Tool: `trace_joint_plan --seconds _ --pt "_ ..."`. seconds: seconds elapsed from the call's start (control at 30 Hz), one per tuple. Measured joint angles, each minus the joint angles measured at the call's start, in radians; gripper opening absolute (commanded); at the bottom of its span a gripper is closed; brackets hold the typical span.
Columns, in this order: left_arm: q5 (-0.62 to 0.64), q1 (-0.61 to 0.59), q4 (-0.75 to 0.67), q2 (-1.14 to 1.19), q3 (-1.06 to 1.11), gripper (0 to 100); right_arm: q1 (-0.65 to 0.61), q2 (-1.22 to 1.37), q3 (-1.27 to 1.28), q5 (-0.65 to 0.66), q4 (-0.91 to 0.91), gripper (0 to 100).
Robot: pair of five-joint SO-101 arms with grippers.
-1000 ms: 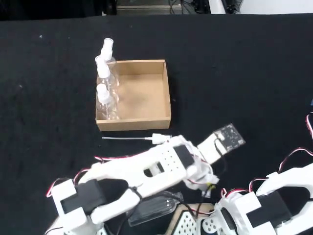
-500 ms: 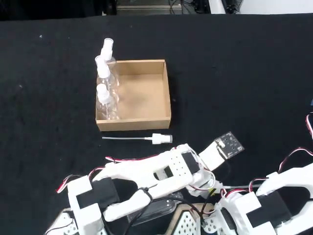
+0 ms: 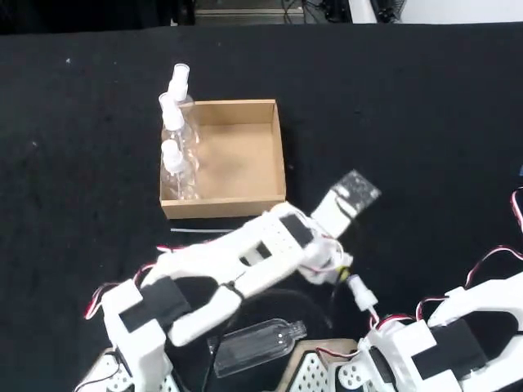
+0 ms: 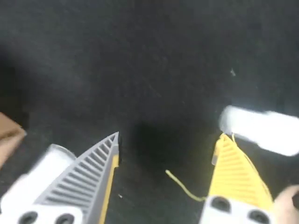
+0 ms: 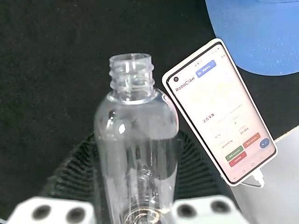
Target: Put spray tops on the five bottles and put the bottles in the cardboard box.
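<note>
Three bottles with spray tops (image 3: 172,122) stand along the left wall of the cardboard box (image 3: 245,196). My left gripper (image 3: 330,265) hangs open just off the box's front right corner. Its jaws (image 4: 169,138) are spread over bare black cloth. A white spray top (image 3: 359,291) lies on the table beside it, blurred next to the yellow finger (image 4: 233,163). The thin tube (image 3: 189,232) of another spray top pokes out from under the left arm. My right gripper (image 5: 138,161) is shut on a clear capless bottle (image 5: 133,121). A capless bottle (image 3: 257,343) lies at the table's front.
The box's middle and right side hold nothing. A phone (image 5: 217,112) and a blue object (image 5: 254,32) lie beyond the held bottle. The right arm's base (image 3: 445,343) sits at the front right. Black cloth stretches free to the right of the box.
The left arm has swung away from the front edge toward the box's front right corner, covering the spray top that lay before the box and uncovering the lying bottle.
</note>
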Motion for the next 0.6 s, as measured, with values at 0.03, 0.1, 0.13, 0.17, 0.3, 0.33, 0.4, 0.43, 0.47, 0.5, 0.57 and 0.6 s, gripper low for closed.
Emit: trace_joint_plan --seconds 0.03,0.1,0.13,0.17,0.3,0.33,0.4,0.43,0.47,0.5,0.57,0.6 --pt "0.0 -0.005 0.0 0.0 -0.009 31 0.0 0.0 0.0 0.0 0.0 1.1" --pt "0.0 -0.005 0.0 0.0 -0.025 31 0.0 0.0 0.0 0.0 0.0 1.1" --pt "0.0 -0.003 0.0 0.0 -0.029 31 0.0 0.0 0.0 0.0 0.0 1.1" --pt "0.0 -0.002 0.0 0.0 -0.035 31 0.0 0.0 0.0 0.0 0.0 1.1" --pt "0.009 0.025 0.0 0.0 -0.066 31 0.0 0.0 0.0 0.0 0.0 1.1" --pt "0.023 0.031 0.0 0.0 -0.074 31 0.0 0.0 0.0 0.0 0.0 1.1" --pt "0.081 0.032 0.0 0.0 -0.083 31 0.0 0.0 0.0 0.0 0.0 1.1" --pt "0.12 0.032 0.0 0.0 -0.083 31 0.0 0.0 0.0 0.0 0.0 1.1" --pt "0.161 0.035 0.0 0.0 -0.083 31 0.0 0.0 0.0 0.0 0.0 1.1" --pt "0.206 0.043 0.0 0.0 -0.083 31 0.0 0.0 0.0 0.0 0.0 1.1" --pt "0.311 0.071 0.0 0.0 -0.083 31 0.0 0.0 0.0 0.0 0.0 1.1" --pt "0.362 0.084 0.0 0.0 -0.083 31 0.0 0.0 0.0 0.0 0.0 1.1"
